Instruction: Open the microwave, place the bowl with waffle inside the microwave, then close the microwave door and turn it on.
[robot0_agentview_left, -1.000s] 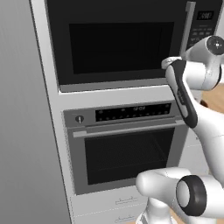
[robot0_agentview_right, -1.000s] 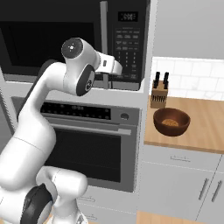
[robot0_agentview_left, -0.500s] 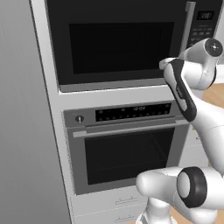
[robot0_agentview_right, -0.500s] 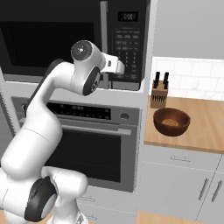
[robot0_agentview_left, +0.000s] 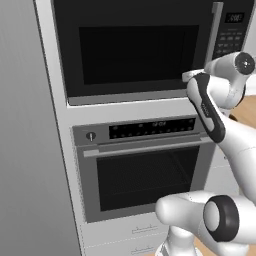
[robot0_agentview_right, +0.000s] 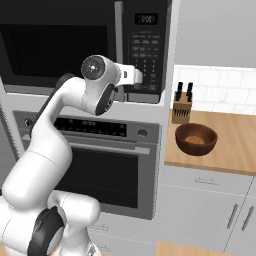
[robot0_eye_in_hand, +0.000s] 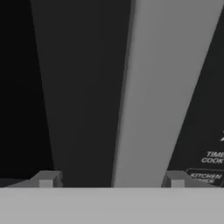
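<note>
— As the arm pushes in over the last second, what has changed at the microwave (robot0_agentview_right: 85, 45)?

— The gripper (robot0_eye_in_hand: 111, 179) now sits close against the door's vertical silver handle (robot0_eye_in_hand: 164, 92), which runs between the two fingertips (robot0_eye_in_hand: 46, 178); a second ago the wrist hung a little further out from the front. In the hand view the jaws stand spread, one tip either side of the bar, not yet pinched on it

— And the microwave door (robot0_agentview_left: 132, 47)?

— Shut, flush with the keypad strip (robot0_agentview_right: 147, 50), just as before

— Where is the bowl (robot0_agentview_right: 196, 139)?

— On the wooden counter (robot0_agentview_right: 235, 145) to the right, beside the knife block (robot0_agentview_right: 182, 103), with the waffle inside, unmoved

— Meaning?

— Opening is barely begun; the likely next step is to clamp the bar and pull. A loose pinch could slip off the smooth handle
</note>
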